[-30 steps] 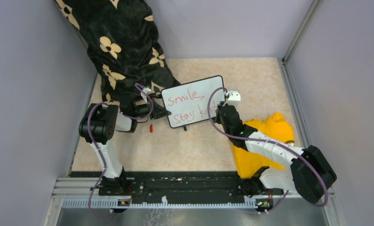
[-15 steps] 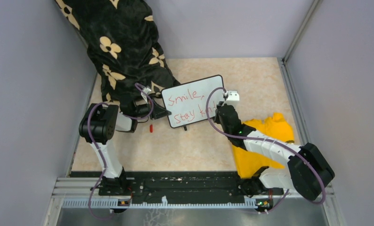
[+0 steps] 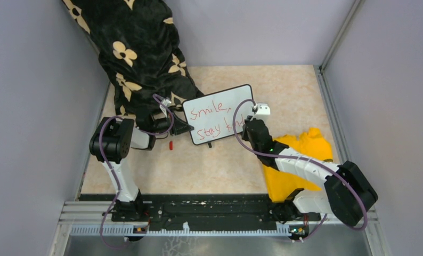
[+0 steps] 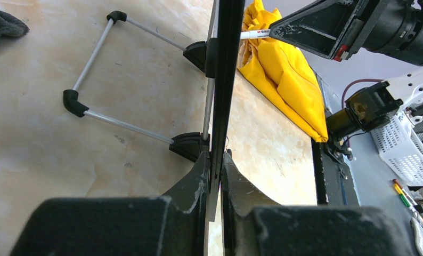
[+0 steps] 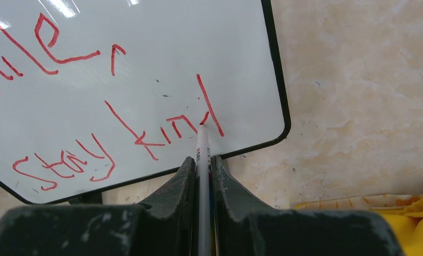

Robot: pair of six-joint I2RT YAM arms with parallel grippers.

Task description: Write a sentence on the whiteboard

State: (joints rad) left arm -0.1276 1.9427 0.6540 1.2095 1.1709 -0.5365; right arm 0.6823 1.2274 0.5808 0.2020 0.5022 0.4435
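The whiteboard (image 3: pixel 216 113) stands tilted on its wire feet mid-table, and in the left wrist view it shows edge-on (image 4: pixel 226 80). My left gripper (image 3: pixel 184 127) is shut on the board's left edge (image 4: pixel 215 158). The red sentence (image 3: pixel 212 120) reads "Smile," over "Stay kind" (image 5: pixel 119 133). My right gripper (image 5: pixel 202 160) is shut on a white marker (image 5: pixel 202 143). The marker's red tip rests on the board at the last letter of "kind". From above, the right gripper (image 3: pixel 246 124) covers the end of that word.
A black cloth with cream flowers (image 3: pixel 140 58) lies at the back left, touching the left arm. A yellow cloth (image 3: pixel 300 152) lies under the right arm. A small red cap (image 3: pixel 170 144) sits on the table beside the board. Grey walls enclose three sides.
The right gripper with the marker has barely moved at the board's right side. The left gripper and the board have stayed still.
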